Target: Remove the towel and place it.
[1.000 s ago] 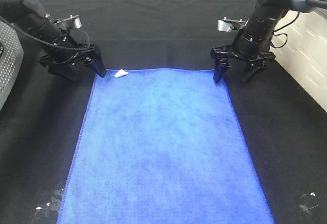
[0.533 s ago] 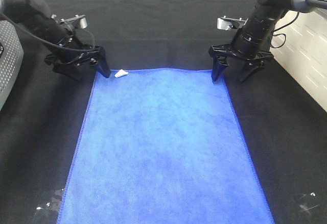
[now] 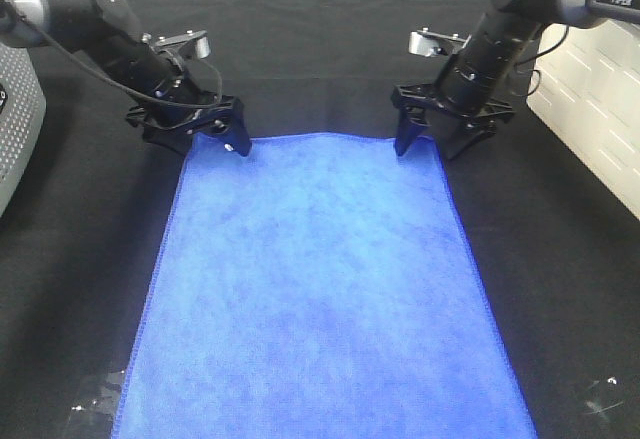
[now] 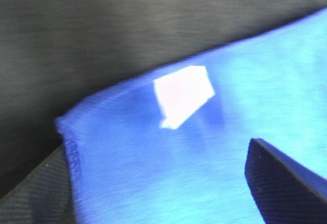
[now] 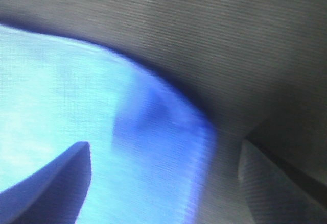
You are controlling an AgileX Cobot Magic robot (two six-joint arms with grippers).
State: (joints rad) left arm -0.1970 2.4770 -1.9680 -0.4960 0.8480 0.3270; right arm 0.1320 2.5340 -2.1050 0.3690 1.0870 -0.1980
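Note:
The blue towel (image 3: 320, 299) lies flat on the black table cloth (image 3: 320, 39), reaching from the near edge to the far middle. My left gripper (image 3: 200, 139) stands open over the towel's far left corner, one finger on each side of it. In the left wrist view the towel corner (image 4: 153, 173) shows its white tag (image 4: 183, 95) between the open fingers (image 4: 286, 183). My right gripper (image 3: 428, 145) is open over the far right corner. The right wrist view shows that corner (image 5: 153, 132) between its two spread fingers (image 5: 56, 188).
A grey device (image 3: 15, 129) sits at the left edge of the table. A white tiled panel (image 3: 600, 89) stands at the right. Small white marks (image 3: 100, 394) dot the cloth near the towel's front left corner.
Both grippers have moved inward along the towel's far edge onto its two far corners. The left one now covers the white tag in the exterior view. The towel has not moved.

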